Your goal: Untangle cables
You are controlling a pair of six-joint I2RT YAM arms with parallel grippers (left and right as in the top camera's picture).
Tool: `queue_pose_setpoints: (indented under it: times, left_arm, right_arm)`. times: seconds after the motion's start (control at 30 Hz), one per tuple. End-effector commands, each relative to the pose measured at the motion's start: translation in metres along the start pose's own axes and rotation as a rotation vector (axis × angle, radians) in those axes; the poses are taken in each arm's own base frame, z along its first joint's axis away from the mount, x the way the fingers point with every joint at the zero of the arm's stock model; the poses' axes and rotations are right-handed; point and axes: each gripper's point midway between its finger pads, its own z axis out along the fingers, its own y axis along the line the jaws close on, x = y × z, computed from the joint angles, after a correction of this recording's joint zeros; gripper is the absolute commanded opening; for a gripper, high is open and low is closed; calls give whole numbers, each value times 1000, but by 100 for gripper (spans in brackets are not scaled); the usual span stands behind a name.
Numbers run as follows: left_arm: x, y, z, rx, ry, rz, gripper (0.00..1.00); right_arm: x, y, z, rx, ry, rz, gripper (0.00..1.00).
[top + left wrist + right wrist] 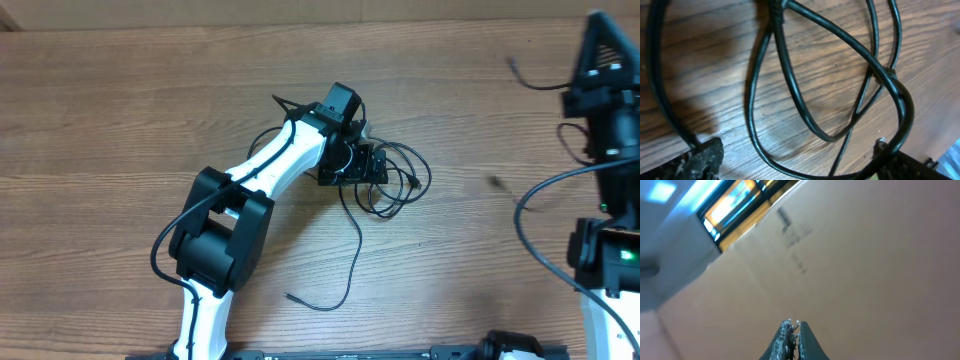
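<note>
Over the cables (885, 76), the left gripper (365, 165) stood spread wide; well away, the right gripper (791, 327) was pressed together.

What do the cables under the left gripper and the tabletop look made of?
Cables: likely rubber or plastic sheath, black, smooth, faint sheen, bending in soft loops. Table: wood or wood-look laminate, brown, matte; grain lines show, which one unclear.
</note>
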Motion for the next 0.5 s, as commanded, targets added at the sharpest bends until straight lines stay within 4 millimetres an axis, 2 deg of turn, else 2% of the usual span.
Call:
queue_pose_setpoints:
  times: [0.0, 0.13, 0.47]
  left_arm:
    - [2, 8, 7, -37, 6, -13, 97]
    - [2, 8, 7, -37, 6, -13, 100]
    - [2, 8, 7, -39, 5, -13, 99]
  right_arm:
    - [-29, -3, -6, 14, -76, 122, 4]
    - [-36, -11, -10, 14, -68, 119, 4]
    - [-21, -18, -14, 5, 38, 62, 4]
